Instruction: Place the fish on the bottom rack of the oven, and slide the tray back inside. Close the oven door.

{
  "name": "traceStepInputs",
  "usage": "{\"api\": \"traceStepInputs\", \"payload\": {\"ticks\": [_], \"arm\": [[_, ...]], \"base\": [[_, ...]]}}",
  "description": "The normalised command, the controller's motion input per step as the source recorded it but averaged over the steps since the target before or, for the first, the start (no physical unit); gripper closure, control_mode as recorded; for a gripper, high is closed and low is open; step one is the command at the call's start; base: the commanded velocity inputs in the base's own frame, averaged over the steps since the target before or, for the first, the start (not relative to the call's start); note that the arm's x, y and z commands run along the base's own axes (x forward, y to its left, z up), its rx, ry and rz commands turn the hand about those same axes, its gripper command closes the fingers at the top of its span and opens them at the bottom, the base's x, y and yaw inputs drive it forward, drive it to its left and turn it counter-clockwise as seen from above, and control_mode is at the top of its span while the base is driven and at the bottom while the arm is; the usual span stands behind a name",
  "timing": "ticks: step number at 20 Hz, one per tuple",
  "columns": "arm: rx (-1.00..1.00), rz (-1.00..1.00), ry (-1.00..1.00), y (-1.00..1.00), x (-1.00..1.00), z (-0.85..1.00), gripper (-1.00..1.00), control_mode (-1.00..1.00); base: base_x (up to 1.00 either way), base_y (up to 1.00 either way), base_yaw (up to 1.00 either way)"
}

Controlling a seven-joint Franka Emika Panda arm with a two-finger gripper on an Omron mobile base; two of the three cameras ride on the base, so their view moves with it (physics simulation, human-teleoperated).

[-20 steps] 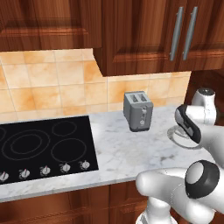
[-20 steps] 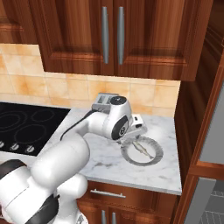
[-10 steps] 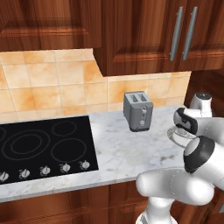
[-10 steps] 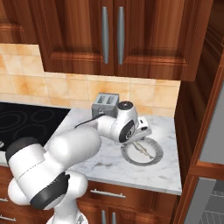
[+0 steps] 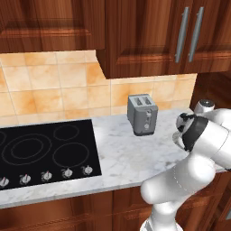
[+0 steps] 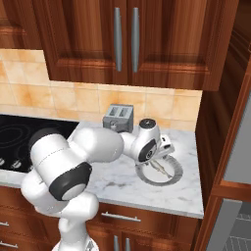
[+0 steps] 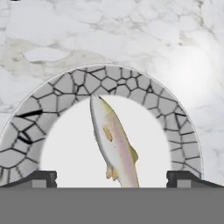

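Gripper point(image 7: 111, 179) held released, jaws spread wide, nothing clasped; it is poised above the plate point(image 7: 65, 89). Fingertips point(image 7: 39, 178) seen at either lower corner of the hand view. Fish point(image 7: 114, 144) lies between them, on the plate's white centre, head pointing away from the hand, tail nearest it. Cracked grey rim surrounds it; marble counter point(image 7: 131, 35) beyond. In the right base view the hand point(image 6: 164, 147) is set over the plate's far edge; toaster point(image 6: 119, 116) stands behind the arm.
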Motion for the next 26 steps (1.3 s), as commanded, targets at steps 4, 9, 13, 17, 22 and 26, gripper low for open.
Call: {"api": "traceStepInputs", "payload": {"ticks": [4,9,13,17,22,26], "arm": [[0.0,0.03,0.01,-0.07,0.08,-0.38,-1.0,-1.0],[0.0,0.01,0.0,0.0,0.05,-0.37,-1.0,-1.0],[0.0,0.0,0.0,0.0,0.11,-0.4,-1.0,-1.0],[0.0,0.04,0.0,-0.06,0.24,-0.3,-1.0,-1.0],[0.0,0.06,0.0,-0.18,0.28,-0.24,-1.0,-1.0],[0.0,0.05,0.0,-0.01,0.18,-0.42,1.0,-1.0]], "base": [[0.0,0.0,0.0],[0.0,0.0,0.0],[0.0,0.0,0.0],[0.0,0.0,0.0],[0.0,0.0,0.0],[0.0,0.0,0.0]]}}
